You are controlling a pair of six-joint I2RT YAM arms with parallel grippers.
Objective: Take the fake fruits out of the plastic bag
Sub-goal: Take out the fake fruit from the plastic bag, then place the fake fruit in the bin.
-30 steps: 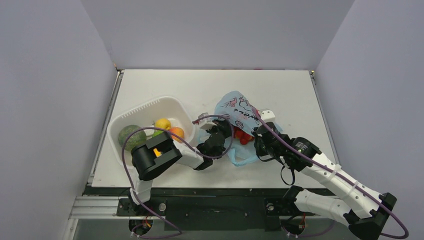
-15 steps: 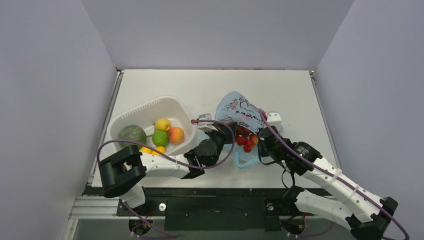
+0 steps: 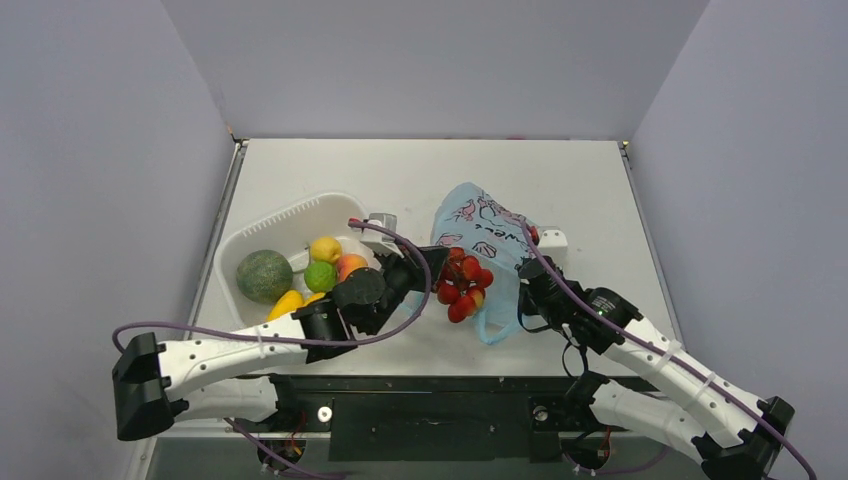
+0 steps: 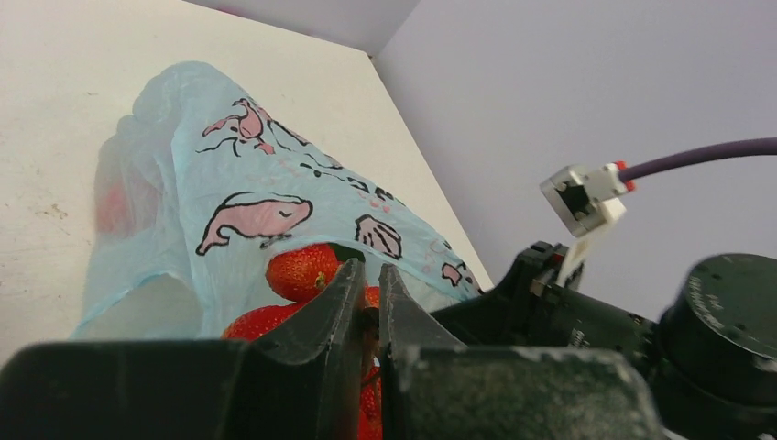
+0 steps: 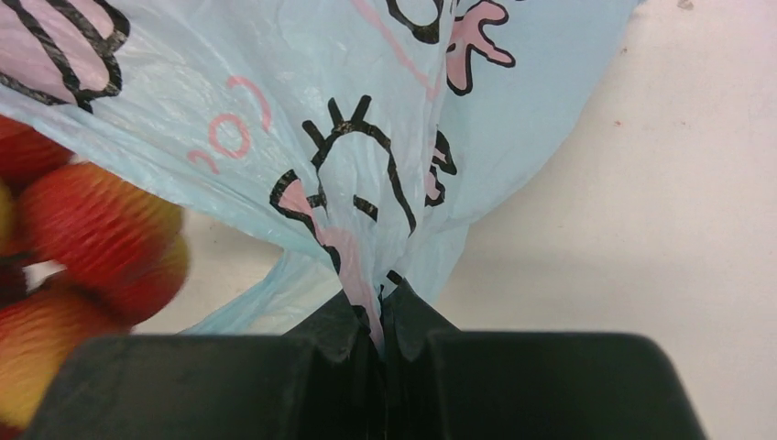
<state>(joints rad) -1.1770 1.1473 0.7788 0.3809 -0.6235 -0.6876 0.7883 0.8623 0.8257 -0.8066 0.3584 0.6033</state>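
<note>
The plastic bag (image 3: 478,222) is light blue with pink prints and lies right of centre on the table. My right gripper (image 3: 523,290) is shut on a bunched fold of its film (image 5: 380,284), at the bag's near right side. My left gripper (image 3: 438,270) is shut on the stem of the red berry cluster (image 3: 462,285), which hangs just left of the bag's mouth. In the left wrist view the berries (image 4: 302,270) show behind the shut fingers (image 4: 341,302), in front of the bag (image 4: 229,174). Another red piece (image 4: 114,197) shows faintly through the film.
A white tub (image 3: 290,222) stands left of the bag. It holds a green melon (image 3: 265,275) and yellow (image 3: 325,248), lime-green (image 3: 320,276) and peach-coloured (image 3: 350,265) pieces. Grey walls enclose the table on three sides.
My left arm raised its gripper, drawing the red berry cluster out of the bag's mouth toward the tub. The right gripper kept its hold on the bag.
</note>
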